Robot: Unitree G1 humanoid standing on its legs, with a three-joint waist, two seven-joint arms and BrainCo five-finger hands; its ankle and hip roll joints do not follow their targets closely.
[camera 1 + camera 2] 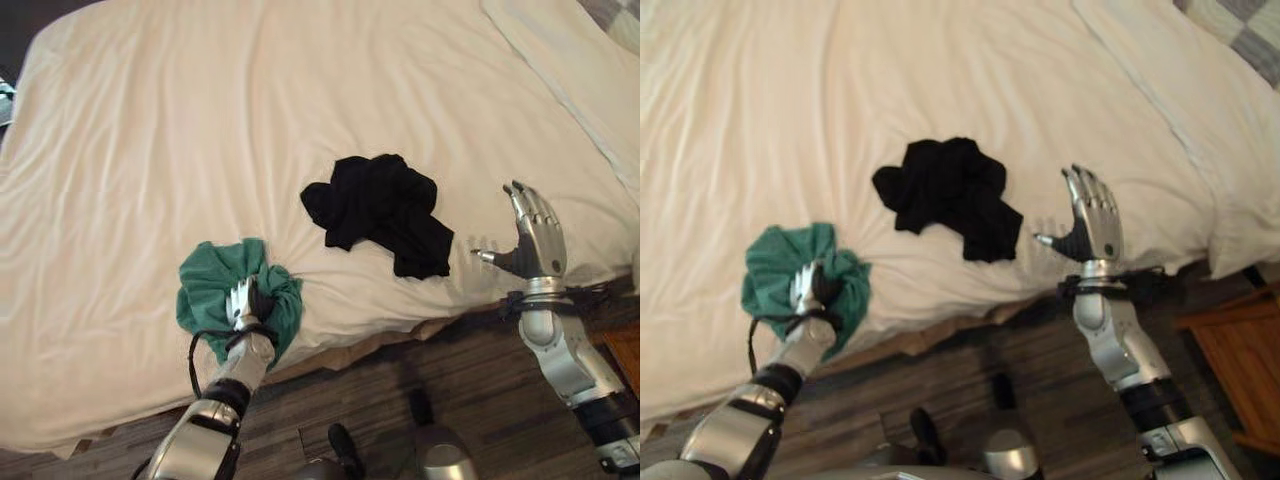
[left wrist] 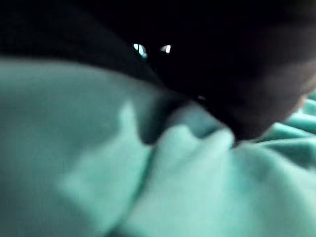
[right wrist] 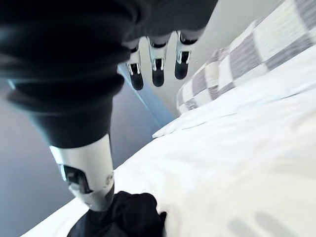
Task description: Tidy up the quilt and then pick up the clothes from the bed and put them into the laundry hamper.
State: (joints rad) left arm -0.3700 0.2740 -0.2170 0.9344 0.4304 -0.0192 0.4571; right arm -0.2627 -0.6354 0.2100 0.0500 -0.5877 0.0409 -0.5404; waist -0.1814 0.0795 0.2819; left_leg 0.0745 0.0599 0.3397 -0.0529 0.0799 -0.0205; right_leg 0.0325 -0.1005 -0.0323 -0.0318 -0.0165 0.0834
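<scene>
My left hand is sunk into the green garment at the near edge of the bed, and the cloth bunches up around it on 3 sides, so I cannot tell how my fingers are set inside the folds. Through my left wrist view the green cloth crowds right against the lens in soft ridges, with something dark above it that I cannot make out. The garment sits on the white quilt, partly over the lip where the quilt drops toward the wooden floor. The black garment lies crumpled on the quilt further in and toward my right, well apart from the green one, and between my 2 hands. My right hand is held up just beside the bed's near edge, to the right of the black garment, fingers straight and spread with the thumb stuck out toward the cloth, gripping nothing and touching nothing. In my right wrist view my fingertips point out over the quilt, the black garment shows near my thumb, and a grey and white checked cover lies at the bed's far end beside the white quilt's folded-back edge.
</scene>
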